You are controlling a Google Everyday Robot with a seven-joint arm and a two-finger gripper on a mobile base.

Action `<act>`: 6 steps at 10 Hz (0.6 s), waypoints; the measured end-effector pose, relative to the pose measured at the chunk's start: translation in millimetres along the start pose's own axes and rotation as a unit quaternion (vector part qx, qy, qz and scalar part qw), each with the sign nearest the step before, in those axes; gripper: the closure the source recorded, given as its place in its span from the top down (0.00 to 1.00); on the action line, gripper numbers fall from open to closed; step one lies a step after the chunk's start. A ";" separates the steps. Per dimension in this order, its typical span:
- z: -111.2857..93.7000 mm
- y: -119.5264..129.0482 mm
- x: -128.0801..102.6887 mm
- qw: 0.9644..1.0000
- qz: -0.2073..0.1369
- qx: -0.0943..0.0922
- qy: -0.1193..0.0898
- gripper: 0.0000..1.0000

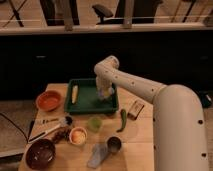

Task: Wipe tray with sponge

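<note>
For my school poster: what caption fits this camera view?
Gripper and sponge at the green tray, near a corn cob.

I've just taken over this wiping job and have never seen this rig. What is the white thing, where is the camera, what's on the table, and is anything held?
The big white shape is the robot's single arm, reaching from the lower right over a wooden table. There is one camera view; where it is mounted isn't known. The arm's two-finger gripper is above the dark green shallow rectangular tray, with the small pale yellowish-white sponge at its tip; whether it is gripped can't be seen. A long yellow corn cob lies in the tray's left side. Outside: a round orange bowl, a dark brown bowl, a green pepper and a flat grey-blue oblong piece.
</note>
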 end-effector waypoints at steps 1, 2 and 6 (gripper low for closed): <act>0.1 -0.7 1.4 1.000 0.002 -0.002 -0.001 0.00; 0.3 -2.7 1.3 1.000 0.003 -0.003 -0.002 0.00; -0.2 -2.4 8.7 1.000 0.008 -0.012 0.002 0.00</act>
